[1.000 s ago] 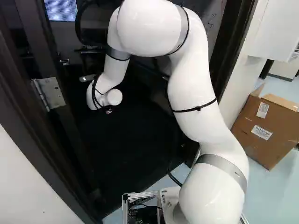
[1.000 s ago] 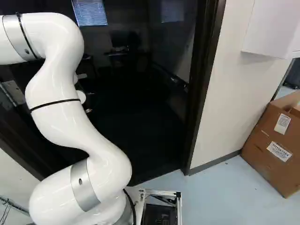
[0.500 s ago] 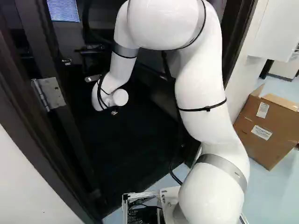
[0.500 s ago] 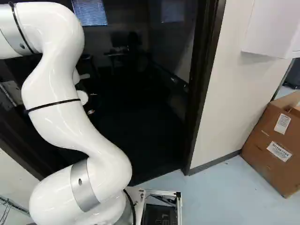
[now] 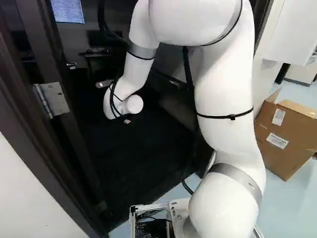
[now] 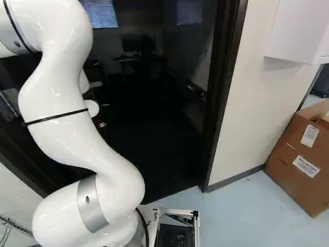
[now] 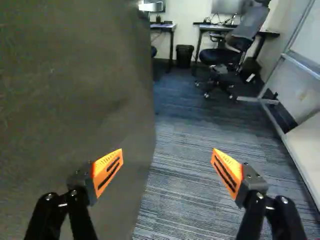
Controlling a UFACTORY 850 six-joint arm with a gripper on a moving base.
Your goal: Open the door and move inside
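Door inspection: the door (image 7: 70,100) stands open, its hinge plate (image 5: 55,98) showing at the left of the left base view. My claw (image 5: 127,121) is inside the doorway, over the room's side of the threshold. In the wrist view, the claw (image 7: 167,150) is spread wide, with nothing between its orange pads (image 7: 108,171) in contact with both. One finger lies in front of the door's dark face, the other over the carpet (image 7: 190,200) — the door's free edge runs between them.

Beyond, a monitor (image 7: 227,6) stands near the back edge of the counter (image 7: 214,28); a wastebasket (image 7: 184,55) sits on the carpet near one of its corners. An office chair (image 7: 241,41) is at the front edge of the same counter.

Outside the door frame (image 6: 224,98), at the right of both base views, a cardboard box (image 6: 293,159) rests on the pale floor (image 6: 247,211) — two labels on its side, top flaps raised
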